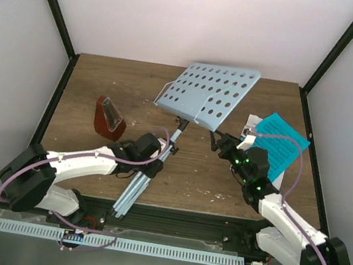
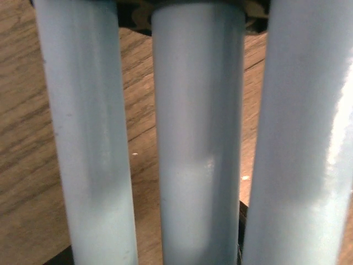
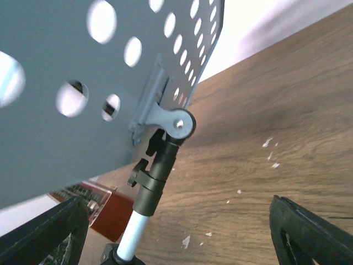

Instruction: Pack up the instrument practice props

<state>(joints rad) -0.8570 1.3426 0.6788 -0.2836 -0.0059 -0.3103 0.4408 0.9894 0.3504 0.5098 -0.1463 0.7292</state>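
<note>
Music stand (image 1: 194, 108) on bench (image 1: 104, 81): lies long axis near-to-far, folded legs (image 1: 129, 196) toward bases, desk (image 1: 213, 91) far, clamped at the legs by left gripper (image 1: 164, 149), with right gripper (image 1: 219, 141) wide open, empty, just right of hinge (image 3: 179, 124).

Practice props all out on the table, nothing packed yet

The pale blue perforated music stand (image 1: 209, 96) is tilted mid-table with its desk toward the back and its tripod legs (image 2: 198, 138) folded together toward the near edge. The red-brown metronome (image 1: 109, 118) with its clear cover sits to the left, and the blue and white sheet-music pages (image 1: 283, 144) lie on the right.
</note>
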